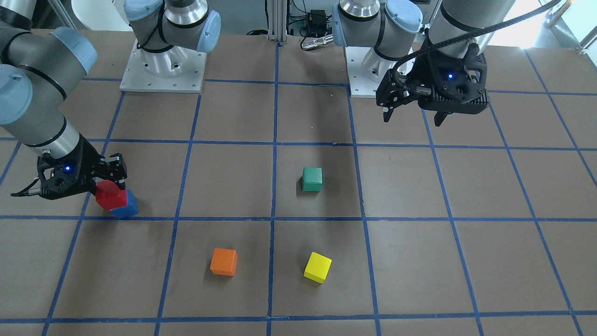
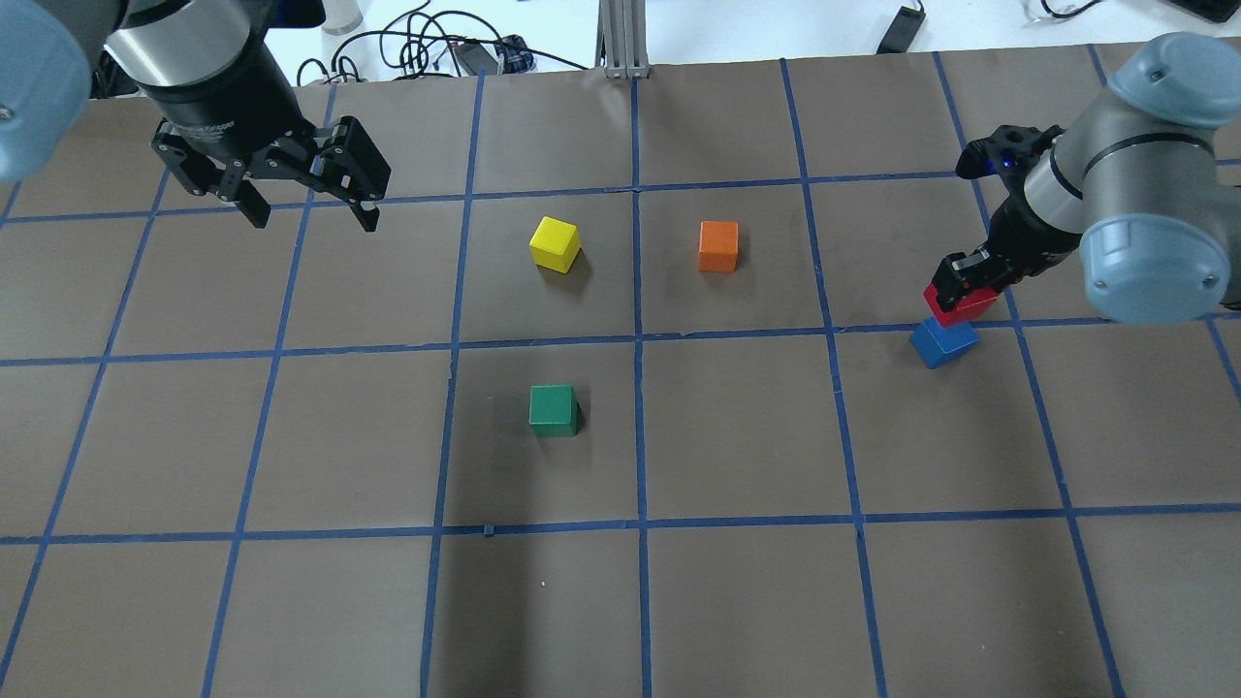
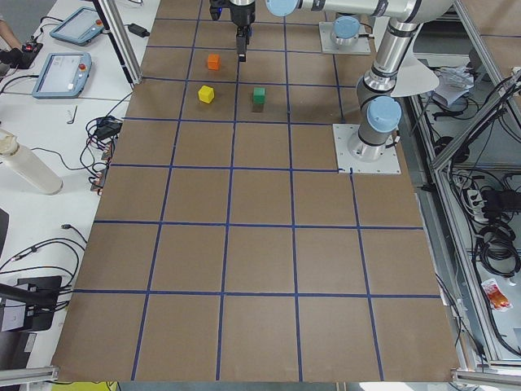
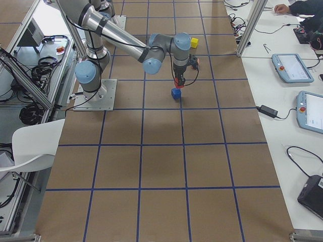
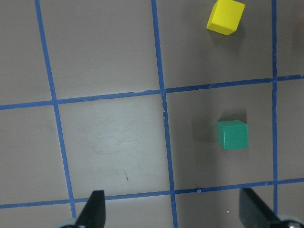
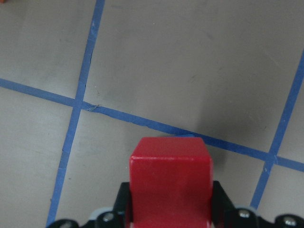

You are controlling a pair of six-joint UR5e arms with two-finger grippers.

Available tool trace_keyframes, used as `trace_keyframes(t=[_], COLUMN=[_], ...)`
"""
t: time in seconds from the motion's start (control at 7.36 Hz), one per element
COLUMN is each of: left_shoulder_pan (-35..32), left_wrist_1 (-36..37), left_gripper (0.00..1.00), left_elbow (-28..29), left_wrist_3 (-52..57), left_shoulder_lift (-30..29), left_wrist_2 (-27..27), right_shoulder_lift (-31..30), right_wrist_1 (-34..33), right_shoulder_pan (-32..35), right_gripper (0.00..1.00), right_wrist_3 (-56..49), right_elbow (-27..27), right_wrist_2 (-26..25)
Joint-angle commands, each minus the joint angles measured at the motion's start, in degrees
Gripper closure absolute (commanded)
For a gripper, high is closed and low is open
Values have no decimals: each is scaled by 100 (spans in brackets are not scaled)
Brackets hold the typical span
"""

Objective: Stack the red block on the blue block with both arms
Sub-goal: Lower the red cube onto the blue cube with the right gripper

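Gridded table, five cubes: red block, blue block, green, orange, yellow.

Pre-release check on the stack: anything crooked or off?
Nothing damaged. The red block, gripped by the right end effector, is over the blue block but looks shifted off-centre in both table views; the camera angle may exaggerate it. Cannot tell whether they touch. The left end effector hangs open.

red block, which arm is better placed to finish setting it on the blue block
Right. The right gripper is shut on the red block just over the blue block; the left gripper hangs open and empty far across the table.
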Motion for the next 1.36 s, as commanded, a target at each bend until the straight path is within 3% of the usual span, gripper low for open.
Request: trace_keyframes(t=[0.0,0.27,0.41,0.54,0.95,1.22], left_shoulder_pan=[0,0,0,0,0,0], left_wrist_1=[12,12,21,21,30,21], left_gripper=[0,0,0,0,0,0], left_elbow=[5,5,31,23,14,14], left_wrist_3=[-9,-35,-44,-61,-79,-79], left_shoulder_lift=[-5,-14,-31,-23,-23,-5], left_wrist_2=[-2,7,-2,-2,-2,7], right_shoulder_lift=[142,142,142,142,142,125], right_wrist_1=[-88,-62,-35,-9,-79,-53], right_shoulder_pan=[-98,-98,-98,-98,-98,-98], right_gripper=[100,100,89,46,23,2], right_wrist_3=[-91,-91,-91,-91,-91,-82], right_elbow=[50,50,50,58,234,199], right_wrist_2=[7,-11,-11,-11,-11,-19])
